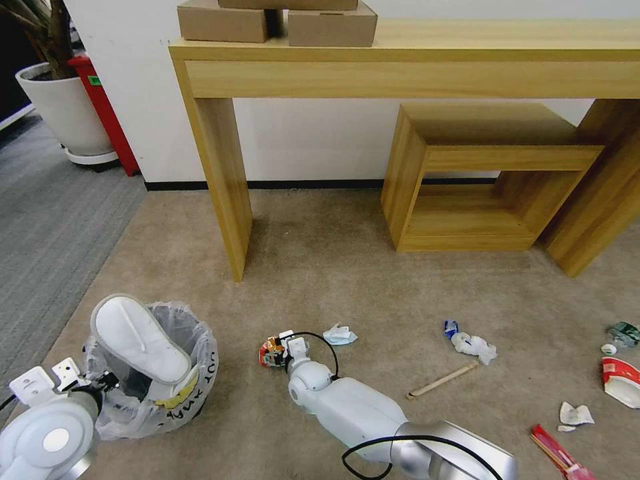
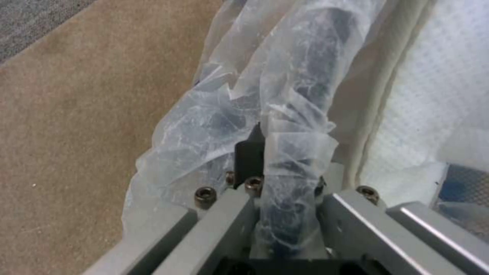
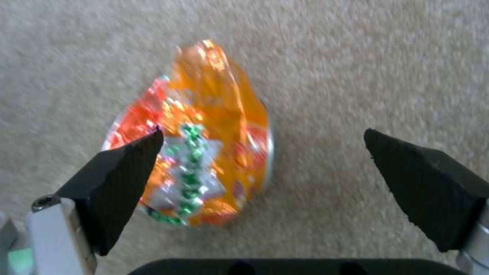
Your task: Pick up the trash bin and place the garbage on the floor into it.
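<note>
The trash bin [image 1: 175,390], black with a crinkly white bag, stands on the tan floor [image 1: 347,280] at lower left, and a white slipper [image 1: 140,340] pokes out of it. My left gripper [image 1: 100,388] is shut on its bagged rim [image 2: 290,114], beside the slipper [image 2: 428,114]. My right gripper [image 1: 276,348] hangs open just above an orange drink can [image 3: 204,145]; one pad [image 3: 122,172] overlaps the can's edge and the other stands well to its side. More garbage lies to the right: crumpled paper [image 1: 473,345], a wooden stick [image 1: 442,380], a red-white bowl [image 1: 620,380].
A crumpled blue-white tissue [image 1: 340,335] lies close to the right gripper. A wooden console table [image 1: 220,193] and a low wooden shelf [image 1: 487,180] stand against the wall ahead. A red wrapper [image 1: 557,453], white scraps [image 1: 575,415] and a green bottle [image 1: 623,332] lie far right.
</note>
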Controlling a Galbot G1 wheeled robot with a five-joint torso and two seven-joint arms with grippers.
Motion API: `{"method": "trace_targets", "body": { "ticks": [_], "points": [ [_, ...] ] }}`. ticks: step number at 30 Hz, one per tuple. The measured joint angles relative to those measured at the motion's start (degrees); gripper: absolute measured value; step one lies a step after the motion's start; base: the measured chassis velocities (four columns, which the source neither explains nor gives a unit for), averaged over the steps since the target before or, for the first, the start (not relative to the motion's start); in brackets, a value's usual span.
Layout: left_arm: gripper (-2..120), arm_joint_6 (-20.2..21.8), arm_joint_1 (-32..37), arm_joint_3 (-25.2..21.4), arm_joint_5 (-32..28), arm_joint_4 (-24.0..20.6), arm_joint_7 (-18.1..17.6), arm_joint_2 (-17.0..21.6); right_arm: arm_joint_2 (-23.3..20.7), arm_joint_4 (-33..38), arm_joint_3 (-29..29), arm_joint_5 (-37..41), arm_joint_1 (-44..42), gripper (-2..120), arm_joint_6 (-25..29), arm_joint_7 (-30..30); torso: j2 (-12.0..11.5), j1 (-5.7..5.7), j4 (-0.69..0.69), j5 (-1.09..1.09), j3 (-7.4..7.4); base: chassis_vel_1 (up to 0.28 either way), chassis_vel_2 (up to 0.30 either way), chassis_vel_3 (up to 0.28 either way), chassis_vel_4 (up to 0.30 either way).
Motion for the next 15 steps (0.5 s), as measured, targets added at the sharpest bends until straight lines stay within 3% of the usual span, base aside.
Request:
{"method": "trace_targets", "body": {
  "ticks": [7, 15],
  "points": [
    [0, 0.1, 0.3, 0.3, 0.6, 0.1, 0.0, -0.2, 0.0, -4.0, 1.8, -2.0, -0.6, 100, 1.6, -3.0, 0.0, 0.0, 0.0, 0.0, 0.0, 0.0, 0.0, 0.0, 0.0],
    [0, 0.2, 0.4, 0.8, 1.3, -0.4, 0.1, -0.9, -0.1, -3.6, 2.1, -2.4, -1.2, 100, 2.0, -3.5, 0.0, 0.0, 0.0, 0.0, 0.0, 0.0, 0.0, 0.0, 0.0]
  ]
}}
